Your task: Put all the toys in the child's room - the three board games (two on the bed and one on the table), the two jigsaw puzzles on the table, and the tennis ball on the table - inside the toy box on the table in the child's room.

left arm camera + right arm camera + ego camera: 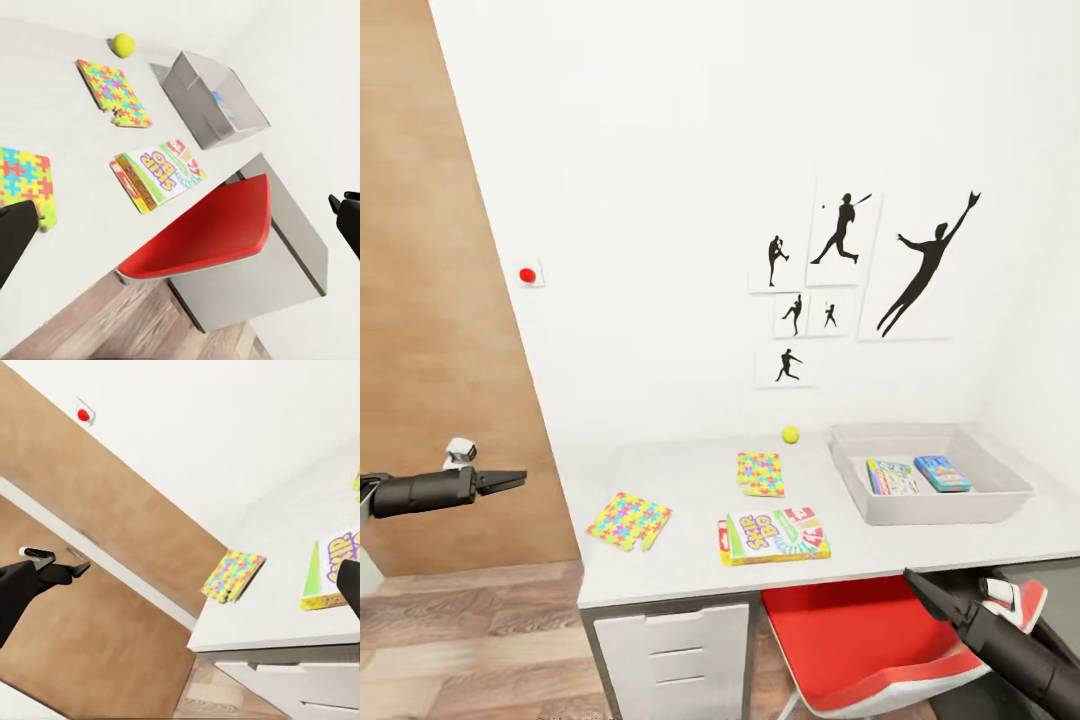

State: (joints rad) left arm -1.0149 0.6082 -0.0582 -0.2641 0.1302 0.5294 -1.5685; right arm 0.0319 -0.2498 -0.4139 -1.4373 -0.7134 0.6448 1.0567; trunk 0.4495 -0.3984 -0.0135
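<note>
At the lower right of the head view the right gripper (916, 583) and at mid left the left gripper (510, 479) both looked wide open and empty, so either could have picked the board game (774, 535) off the table (660, 570) edge above the red chair (860, 640). Beyond it lay two jigsaw puzzles (628, 520) (760, 473) and the tennis ball (790, 434), with the toy box (920, 505) at right holding two games. Behind stood a white wall with silhouette pictures (840, 280) and a wood door (420, 300) at left.
</note>
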